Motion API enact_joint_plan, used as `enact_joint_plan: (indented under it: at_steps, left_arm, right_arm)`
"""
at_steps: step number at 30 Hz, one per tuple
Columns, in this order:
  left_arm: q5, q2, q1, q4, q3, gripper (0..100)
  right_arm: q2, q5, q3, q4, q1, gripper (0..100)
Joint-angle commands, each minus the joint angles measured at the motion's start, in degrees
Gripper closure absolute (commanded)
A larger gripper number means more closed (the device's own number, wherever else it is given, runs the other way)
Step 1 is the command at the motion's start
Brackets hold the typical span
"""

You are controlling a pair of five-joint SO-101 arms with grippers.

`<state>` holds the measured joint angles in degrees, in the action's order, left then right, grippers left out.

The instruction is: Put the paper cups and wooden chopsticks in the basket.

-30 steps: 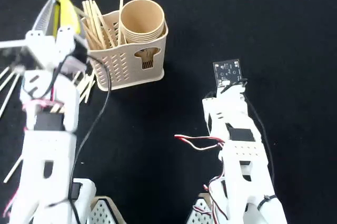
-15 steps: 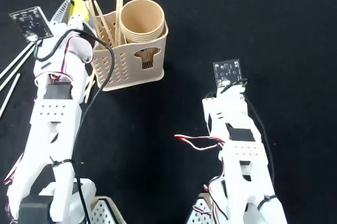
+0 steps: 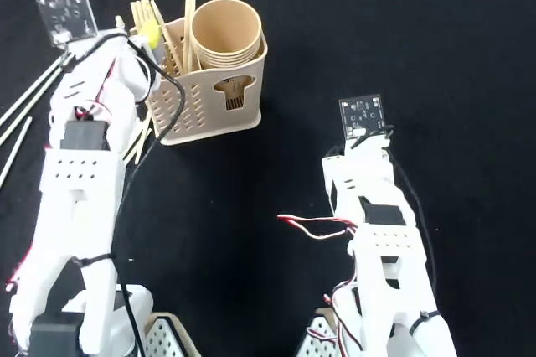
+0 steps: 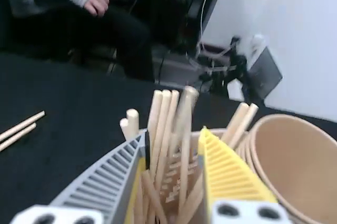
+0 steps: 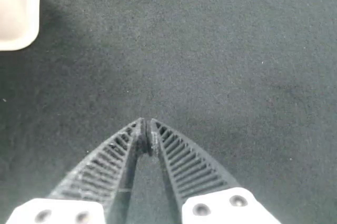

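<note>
The beige slotted basket (image 3: 209, 93) stands at the back of the black table and holds a stack of paper cups (image 3: 226, 28) and several upright wooden chopsticks (image 3: 163, 26). My left gripper (image 3: 144, 32) hangs over the basket's left end. In the left wrist view it (image 4: 172, 135) is open, its grey and yellow fingers straddling the chopsticks (image 4: 168, 124) beside the cup rim (image 4: 287, 155). Loose chopsticks (image 3: 25, 106) lie on the table to the left. My right gripper (image 5: 146, 124) is shut and empty above bare table, right of the basket.
More chopsticks (image 3: 138, 141) lie beside the basket under the left arm, and some (image 3: 12, 162) near the left edge. A basket corner (image 5: 16, 13) shows in the right wrist view. Cables and equipment sit behind the table's far edge.
The left arm swung right and lowered the chopstick it held into the basket. Its fingers now stand apart around the sticks. The right arm has not moved.
</note>
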<state>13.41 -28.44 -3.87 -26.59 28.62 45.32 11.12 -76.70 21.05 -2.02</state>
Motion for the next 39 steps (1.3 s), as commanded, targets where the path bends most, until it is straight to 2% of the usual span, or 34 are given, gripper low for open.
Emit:
enact_joint_plan:
  at_steps: [1, 6, 10, 13, 18, 23, 27, 31, 39]
  left_arm:
    - [-1.41, -0.35, -3.03, -14.24, -11.56, 82]
    - [-13.45, 0.53, -8.13, -38.33, -24.84, 82]
    - [-23.03, 3.25, -16.92, -50.73, -27.3, 82]
    - [-31.47, 6.86, -26.51, -50.02, -25.54, 82]
    - [-45.27, 18.81, -38.55, -42.9, -23.69, 82]
    - [-53.54, 33.23, -42.95, -34.02, -24.92, 82]
    - [-54.24, 45.98, -43.38, -31.65, -32.13, 82]
    - [-54.15, 59.25, -43.56, -34.46, -45.93, 82]
    - [-54.59, 81.23, -42.68, -51.6, -80.57, 82]
  right_arm:
    - [1.36, 0.53, 0.57, -0.62, 0.18, 98.5]
    - [1.36, 0.53, 0.57, -0.62, 0.18, 98.5]
    - [1.36, 0.53, 0.57, -0.62, 0.18, 98.5]
    - [1.36, 0.53, 0.57, -0.62, 0.18, 98.5]
    - [1.36, 0.53, 0.57, -0.62, 0.18, 98.5]
    - [1.36, 0.53, 0.57, -0.62, 0.44, 98.5]
    - [1.36, 0.53, 0.57, -0.62, 0.26, 98.5]
    - [1.36, 0.53, 0.48, -0.62, 0.26, 98.5]
    - [1.36, 0.53, 0.48, -0.62, 0.26, 98.5]
